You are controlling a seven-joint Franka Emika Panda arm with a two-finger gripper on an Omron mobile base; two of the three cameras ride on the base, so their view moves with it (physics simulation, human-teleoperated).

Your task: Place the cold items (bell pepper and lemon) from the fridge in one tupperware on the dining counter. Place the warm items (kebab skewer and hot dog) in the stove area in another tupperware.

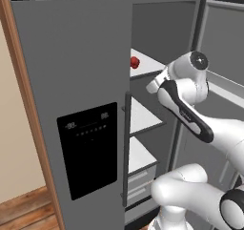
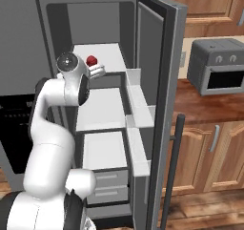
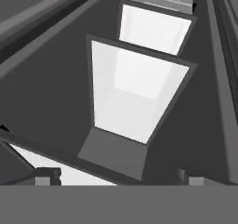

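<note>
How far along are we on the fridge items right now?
Done: the fridge door stands open. In hand: nothing yet; the gripper is open at the top shelf, beside the red bell pepper. Left: grab the pepper, find the lemon, then both tupperware loads, judging by this.

Top fridge shelf (image 2: pixel 107 55) carries red bell pepper (image 2: pixel 92 60); shelf beneath (image 2: pixel 100 109) bare.

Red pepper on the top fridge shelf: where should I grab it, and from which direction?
Grip the bell pepper across its rounded body, probably coming in level from the open front of the fridge. It sits near the front edge of the top shelf, and the open gripper is just below.
</note>
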